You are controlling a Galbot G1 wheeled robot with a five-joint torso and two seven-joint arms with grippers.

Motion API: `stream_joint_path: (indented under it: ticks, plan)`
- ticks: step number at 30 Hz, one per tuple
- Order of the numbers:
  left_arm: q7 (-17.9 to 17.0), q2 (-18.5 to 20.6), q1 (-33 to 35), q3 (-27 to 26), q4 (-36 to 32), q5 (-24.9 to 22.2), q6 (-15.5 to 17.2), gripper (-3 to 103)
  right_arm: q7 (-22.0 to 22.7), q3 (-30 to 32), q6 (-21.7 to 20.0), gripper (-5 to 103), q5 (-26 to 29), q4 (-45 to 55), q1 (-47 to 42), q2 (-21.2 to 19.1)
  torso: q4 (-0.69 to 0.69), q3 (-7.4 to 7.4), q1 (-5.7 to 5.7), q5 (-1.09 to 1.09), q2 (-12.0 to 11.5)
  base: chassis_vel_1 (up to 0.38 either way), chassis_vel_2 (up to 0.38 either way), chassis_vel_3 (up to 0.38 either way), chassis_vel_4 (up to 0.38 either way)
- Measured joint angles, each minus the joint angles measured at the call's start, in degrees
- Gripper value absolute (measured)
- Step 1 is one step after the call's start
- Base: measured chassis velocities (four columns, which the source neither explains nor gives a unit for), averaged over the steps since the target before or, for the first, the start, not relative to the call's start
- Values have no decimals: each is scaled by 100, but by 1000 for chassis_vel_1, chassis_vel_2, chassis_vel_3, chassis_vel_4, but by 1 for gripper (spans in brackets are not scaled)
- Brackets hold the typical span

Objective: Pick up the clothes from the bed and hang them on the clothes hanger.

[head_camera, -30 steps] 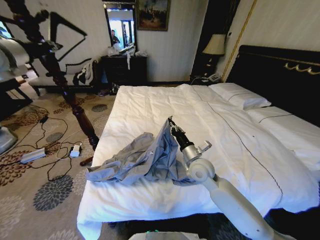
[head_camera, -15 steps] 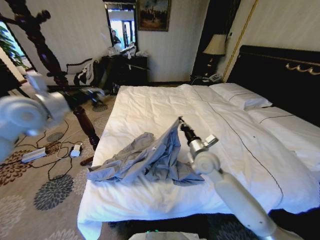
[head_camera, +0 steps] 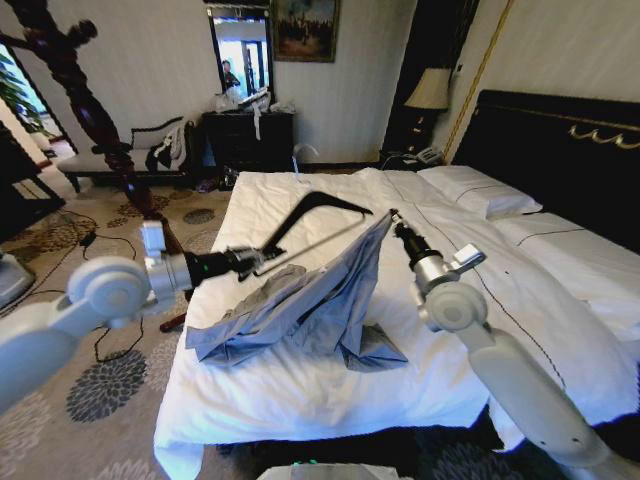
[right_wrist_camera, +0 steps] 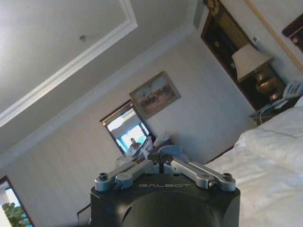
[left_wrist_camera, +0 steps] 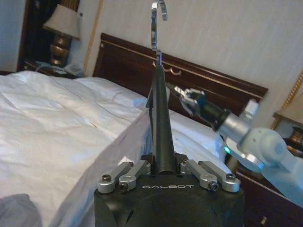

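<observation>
Grey-blue shirt (head_camera: 318, 305) half lifted off the bed (head_camera: 330, 215).
Our right gripper (head_camera: 393, 217) pinches its raised edge; our left gripper (head_camera: 245, 262) clamps the hanger (head_camera: 310, 205) just beside it.

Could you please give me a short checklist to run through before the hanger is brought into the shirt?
1. Left gripper shut on the clothes hanger: ok; the left wrist view shows its fingers closed around the hanger's arm.
2. Right gripper holding the clothes: ok; one edge is lifted, the rest lies on the bed.
3. Hanger hook free of fabric: ok.
4. Hanger apart from the right gripper: ok in the head view, though close.
5. Shirt's neck opening located: cannot tell; the fabric is bunched.
6. Hanger inside the shirt: not ok; it is above the fabric.
</observation>
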Motion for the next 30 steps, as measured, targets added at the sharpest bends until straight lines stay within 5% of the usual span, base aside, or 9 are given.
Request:
stream_joint_path:
  ticks: [9,20,30]
  plan:
    - [1,69,194,-2,5,258,-36,20,-86,111,68,0,-154,-63,-65,-33,1,0,0,-1,0,0,0,0,0]
    - [-37,318,-30,-105,-250,-90,-98,20,-212,125,117,0,-414,-546,-131,-320,-1,0,0,0,-1,0,0,0,0]
    - [-45,255,579,5,-272,538,-80,20,-266,288,156,0,-287,-392,-134,-488,0,0,0,-1,0,0,0,0,0]
